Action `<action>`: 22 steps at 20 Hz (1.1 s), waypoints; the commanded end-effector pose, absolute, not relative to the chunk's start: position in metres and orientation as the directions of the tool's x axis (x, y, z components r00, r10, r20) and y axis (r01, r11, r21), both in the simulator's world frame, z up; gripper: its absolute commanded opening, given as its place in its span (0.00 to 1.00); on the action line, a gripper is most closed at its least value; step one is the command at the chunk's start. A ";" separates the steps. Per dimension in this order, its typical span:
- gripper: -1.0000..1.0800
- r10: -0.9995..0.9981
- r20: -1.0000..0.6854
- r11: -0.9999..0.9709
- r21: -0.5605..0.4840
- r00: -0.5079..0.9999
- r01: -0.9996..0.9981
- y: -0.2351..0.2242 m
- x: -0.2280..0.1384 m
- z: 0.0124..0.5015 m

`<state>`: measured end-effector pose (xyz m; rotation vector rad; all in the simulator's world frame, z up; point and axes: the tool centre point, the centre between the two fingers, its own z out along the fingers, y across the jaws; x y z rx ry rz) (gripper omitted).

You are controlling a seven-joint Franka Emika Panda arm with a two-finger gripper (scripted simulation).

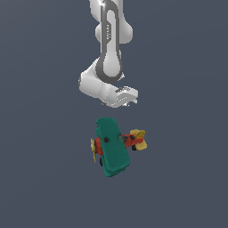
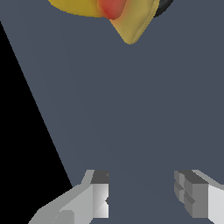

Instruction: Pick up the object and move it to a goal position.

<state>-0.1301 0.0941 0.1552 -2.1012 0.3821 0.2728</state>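
Note:
The object is a small toy biplane with teal-green wings, a red body, a yellow propeller and a yellow tail. It lies on the dark grey floor in the middle of the exterior view. My gripper hangs above the floor just behind it, apart from it. In the wrist view only the yellow tail and a bit of red body of the object show, with a black wheel beside them. My gripper is open, and nothing but bare floor lies between its two grey fingers.
The white arm comes down from the top of the exterior view. A flat dark grey floor surrounds the plane. In the wrist view a black area lies beyond the floor's edge.

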 end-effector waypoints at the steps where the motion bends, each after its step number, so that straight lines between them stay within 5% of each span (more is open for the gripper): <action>1: 0.62 -0.179 -0.336 -0.478 -0.792 0.925 -0.380 0.094 -0.128 0.153; 22: 0.62 -0.341 -0.272 -0.311 -0.871 0.900 -0.381 0.082 -0.110 0.135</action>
